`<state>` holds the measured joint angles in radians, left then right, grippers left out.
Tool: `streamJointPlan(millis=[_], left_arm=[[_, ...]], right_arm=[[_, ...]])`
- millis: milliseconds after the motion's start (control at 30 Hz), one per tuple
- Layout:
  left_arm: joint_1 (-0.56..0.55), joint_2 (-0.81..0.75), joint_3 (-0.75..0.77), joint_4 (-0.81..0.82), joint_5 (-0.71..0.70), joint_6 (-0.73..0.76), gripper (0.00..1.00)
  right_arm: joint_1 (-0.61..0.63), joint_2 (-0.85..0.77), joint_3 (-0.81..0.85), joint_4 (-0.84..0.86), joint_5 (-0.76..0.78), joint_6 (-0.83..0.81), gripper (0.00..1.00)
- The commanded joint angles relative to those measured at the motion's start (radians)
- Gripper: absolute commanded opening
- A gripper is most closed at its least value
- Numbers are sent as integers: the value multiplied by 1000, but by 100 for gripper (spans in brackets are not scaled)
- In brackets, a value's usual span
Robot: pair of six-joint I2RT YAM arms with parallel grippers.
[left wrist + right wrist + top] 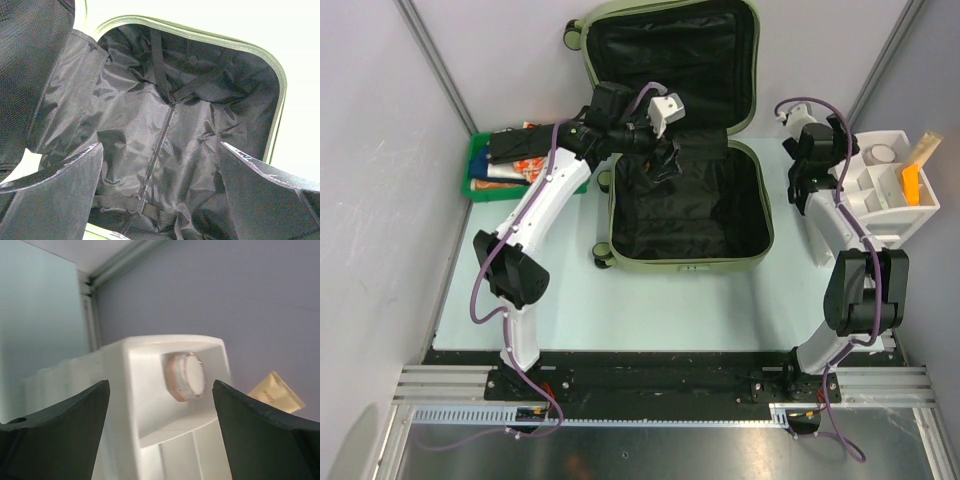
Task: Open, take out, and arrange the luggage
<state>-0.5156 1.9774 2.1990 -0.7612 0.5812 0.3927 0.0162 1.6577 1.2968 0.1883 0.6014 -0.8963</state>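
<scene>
The luggage (pixel 766 215) is a pale olive-green hard-shell suitcase lying open at the back middle of the table. Its lid is spread away from me and both halves show black lining. My left gripper (pixel 667 160) hangs open and empty over the far left part of the near half. In the left wrist view (pixel 161 150) it looks down at the lining, a centre zip and a buckled strap (pixel 135 206), with the shell rim (pixel 280 85) at right. My right gripper (pixel 835 160) is open and empty just left of the white organizer (pixel 895 218).
A green tray (pixel 478 168) with packets stands left of the suitcase. The organizer (pixel 120 390) holds a round jar (pixel 186 376), a pale tube (pixel 275 392) and an orange item (pixel 912 184). Grey walls close in on both sides.
</scene>
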Motion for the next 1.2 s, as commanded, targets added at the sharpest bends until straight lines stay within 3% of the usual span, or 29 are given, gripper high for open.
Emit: streamJointPlan(millis=[0, 233, 433, 633, 933, 1167], left_arm=[[17, -11, 10, 13, -4, -25, 100], [77, 18, 56, 13, -63, -182, 100], [215, 11, 28, 3, -57, -372, 100], [305, -98, -128, -19, -251, -322, 100], [341, -340, -606, -43, -458, -293, 100], [341, -423, -746, -40, -425, -285, 100]], right_arm=[[14, -79, 91, -154, -126, 155, 89], [1, -108, 217, -354, -371, 397, 100], [-9, -53, 335, -555, -745, 635, 100], [-4, -12, 288, -569, -960, 816, 98], [53, -39, 56, -474, -1013, 916, 93], [128, -99, -63, -448, -947, 899, 93]])
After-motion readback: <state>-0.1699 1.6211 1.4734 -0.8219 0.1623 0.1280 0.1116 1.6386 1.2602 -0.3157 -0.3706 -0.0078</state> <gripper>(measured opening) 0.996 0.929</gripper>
